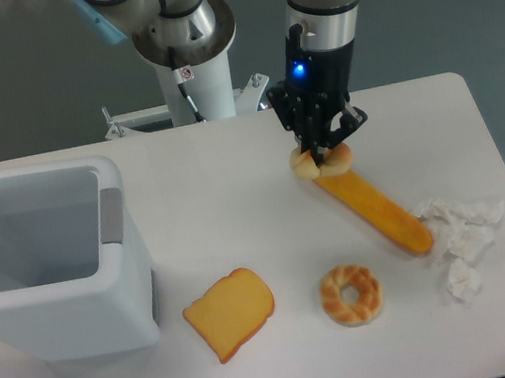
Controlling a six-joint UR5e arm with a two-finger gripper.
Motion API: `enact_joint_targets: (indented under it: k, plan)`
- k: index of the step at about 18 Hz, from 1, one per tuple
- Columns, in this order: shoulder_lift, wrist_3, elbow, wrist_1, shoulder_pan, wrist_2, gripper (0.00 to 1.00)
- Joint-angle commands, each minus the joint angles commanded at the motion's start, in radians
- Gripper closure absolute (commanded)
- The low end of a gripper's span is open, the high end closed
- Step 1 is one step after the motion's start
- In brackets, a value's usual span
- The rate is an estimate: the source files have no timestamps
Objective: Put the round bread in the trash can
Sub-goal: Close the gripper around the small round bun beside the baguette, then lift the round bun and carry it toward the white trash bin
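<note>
Right of centre in the upper half of the frame, we see the round bread [306,163], its pale cream lobes showing on either side of the dark fingers of the gripper [321,152], which comes down onto it at a slight tilt and is clamped around it. The bun is held high above the table [226,202]. Directly below and to the right, a long orange baguette-like loaf [378,211] runs diagonally toward the lower right, its upper end hidden behind the bun. Beyond its lower end lies a heap of crumpled white tissue [462,238] near the right edge. Lower down, near the bottom centre, we find a golden-brown twisted ring [351,295], and to its left a square toast slice [229,313]. Far off at the left edge stands the trash can [63,317], white with a grey interior, well apart from the bun.
</note>
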Motion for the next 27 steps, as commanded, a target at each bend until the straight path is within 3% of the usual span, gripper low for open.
enact_joint_targets:
  k: [11, 27]
  plan:
    - [-0.009, -0.301, 0.021, 0.049, -0.003, -0.221, 0.91]
    - [0.038, -0.584, 0.018, 0.057, -0.112, -0.351, 0.92]
